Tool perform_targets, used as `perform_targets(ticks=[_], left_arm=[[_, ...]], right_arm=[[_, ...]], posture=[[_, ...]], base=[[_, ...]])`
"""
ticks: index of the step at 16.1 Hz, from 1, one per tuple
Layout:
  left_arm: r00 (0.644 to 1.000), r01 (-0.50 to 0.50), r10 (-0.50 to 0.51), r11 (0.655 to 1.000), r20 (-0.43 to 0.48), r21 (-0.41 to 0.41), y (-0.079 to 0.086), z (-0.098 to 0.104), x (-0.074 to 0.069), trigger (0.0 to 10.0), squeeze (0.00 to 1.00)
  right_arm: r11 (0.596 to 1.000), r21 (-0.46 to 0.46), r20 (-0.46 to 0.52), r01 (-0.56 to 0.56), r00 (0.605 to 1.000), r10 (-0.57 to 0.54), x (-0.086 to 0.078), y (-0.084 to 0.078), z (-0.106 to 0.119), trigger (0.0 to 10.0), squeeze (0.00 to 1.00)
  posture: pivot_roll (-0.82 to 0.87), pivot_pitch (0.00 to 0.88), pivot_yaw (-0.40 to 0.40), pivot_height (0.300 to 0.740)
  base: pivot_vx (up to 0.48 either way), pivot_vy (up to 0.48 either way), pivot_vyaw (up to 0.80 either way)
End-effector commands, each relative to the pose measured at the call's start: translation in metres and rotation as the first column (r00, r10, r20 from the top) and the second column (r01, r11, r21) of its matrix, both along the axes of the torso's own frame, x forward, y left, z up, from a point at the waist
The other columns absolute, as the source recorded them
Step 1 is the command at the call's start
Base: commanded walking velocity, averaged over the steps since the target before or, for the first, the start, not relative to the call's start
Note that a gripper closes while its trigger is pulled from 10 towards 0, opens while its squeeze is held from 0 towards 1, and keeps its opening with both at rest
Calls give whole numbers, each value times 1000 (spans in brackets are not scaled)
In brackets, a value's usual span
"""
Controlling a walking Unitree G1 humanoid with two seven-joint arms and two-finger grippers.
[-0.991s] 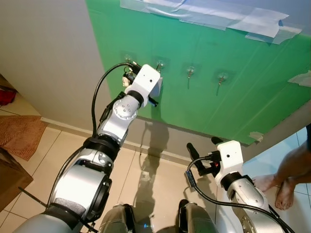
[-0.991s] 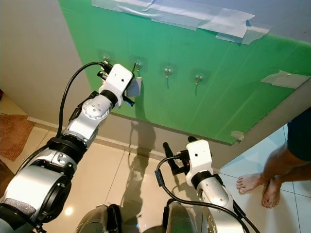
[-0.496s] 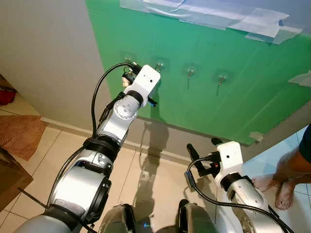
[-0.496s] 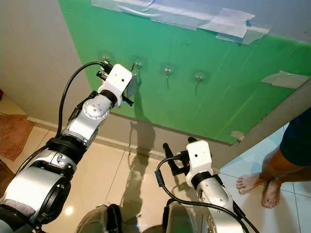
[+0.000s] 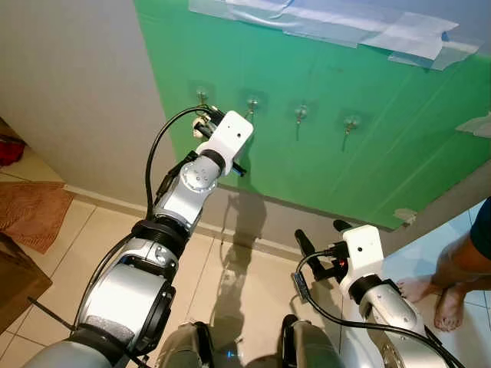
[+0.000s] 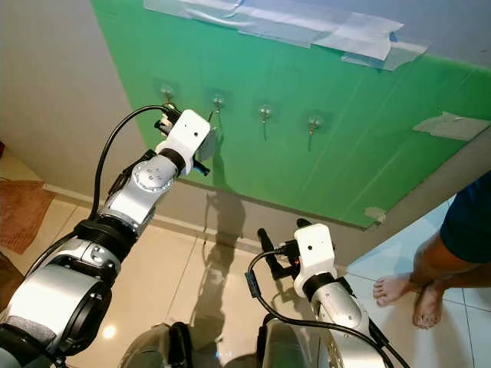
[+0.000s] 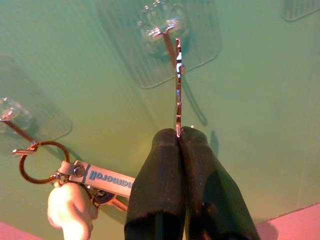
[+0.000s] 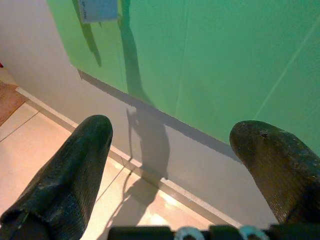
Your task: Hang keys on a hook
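Before me is the green wall sheet (image 5: 322,153) with a row of clear stick-on hooks (image 5: 301,113). My left gripper (image 7: 180,137) is up at the second hook (image 7: 165,27), clenched on the lower edge of a thin metal key (image 7: 177,90) that it holds up there. The key is light, stiff and slippery, I think, so a pinch on its flat sides is best. On the neighbouring hook another keyring (image 7: 42,162) hangs. My right gripper (image 8: 170,145) is low, fingers spread, holding nothing.

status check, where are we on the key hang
Left gripper shut on thin silver key, key held up at clear adhesive hook. Right gripper open, low, idle. Neighbouring hook carries a keyring with white charm.
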State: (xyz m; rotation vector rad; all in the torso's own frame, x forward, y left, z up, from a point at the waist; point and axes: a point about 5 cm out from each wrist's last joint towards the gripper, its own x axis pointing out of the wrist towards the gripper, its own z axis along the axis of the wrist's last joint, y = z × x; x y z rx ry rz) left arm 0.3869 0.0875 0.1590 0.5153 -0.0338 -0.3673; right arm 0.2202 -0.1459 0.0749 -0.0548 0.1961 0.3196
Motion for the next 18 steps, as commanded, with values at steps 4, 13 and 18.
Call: perform_targets(ticks=[4, 13, 18], left_arm=[[1000, 24, -24, 999, -16, 43, -3, -3, -1, 0, 0], [994, -109, 110, 993, 21, -47, 3, -2, -5, 0, 0], [986, -163, 166, 984, 29, -73, 13, 7, -1, 0, 0]], right_arm=[[1000, 4, -1, 8, 1000, -8, -5, -1, 1, 10000, 0], [1000, 7, -6, 3, 1000, -3, -5, -1, 3, 10000, 0], [1000, 6, -9, -3, 1000, 3, -9, 1, 3, 10000, 0]], posture=[[-260, 189, 9, 710], [-257, 199, 6, 710], [-256, 200, 6, 710]], base=[[0, 0, 0], [0, 0, 0], [0, 0, 0]])
